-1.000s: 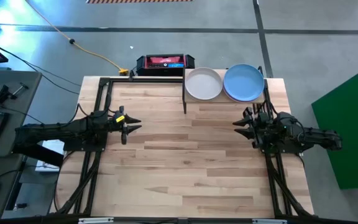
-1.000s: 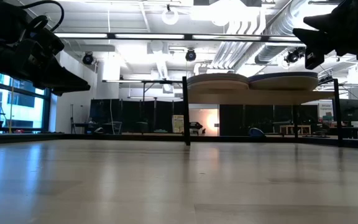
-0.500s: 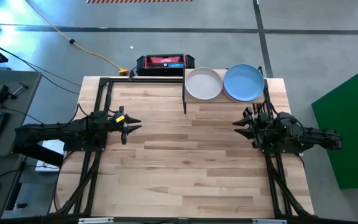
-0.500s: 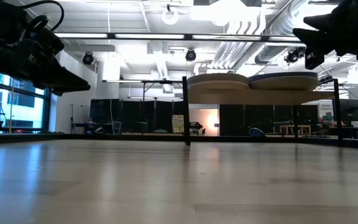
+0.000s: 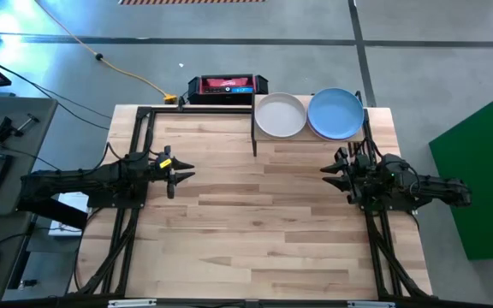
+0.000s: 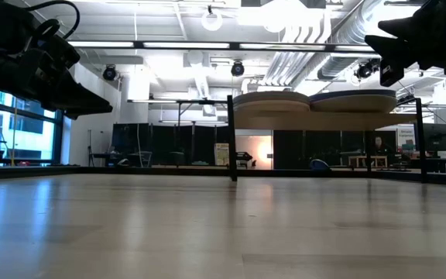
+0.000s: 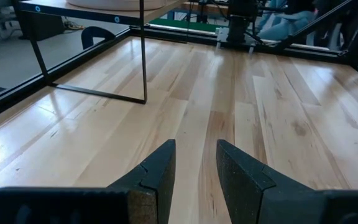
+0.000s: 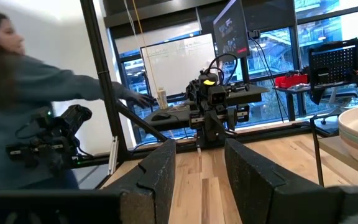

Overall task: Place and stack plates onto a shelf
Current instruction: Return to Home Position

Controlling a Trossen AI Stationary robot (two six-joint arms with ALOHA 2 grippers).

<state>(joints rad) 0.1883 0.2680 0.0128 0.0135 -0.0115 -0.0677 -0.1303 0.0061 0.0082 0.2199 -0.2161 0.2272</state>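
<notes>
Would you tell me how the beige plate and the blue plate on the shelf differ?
The beige plate is off-white; the blue plate is light blue. The beige plate sits on the shelf's half toward the table's middle; the blue plate at the end by the table's right edge. Both are round, shallow, alike in size and lie flat.

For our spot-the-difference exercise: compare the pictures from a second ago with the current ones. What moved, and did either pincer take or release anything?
Nothing visibly changed. The left pincer and right pincer stay open, empty and raised at the sides of the table; the pale plate and blue plate remain side by side on the shelf.
</notes>
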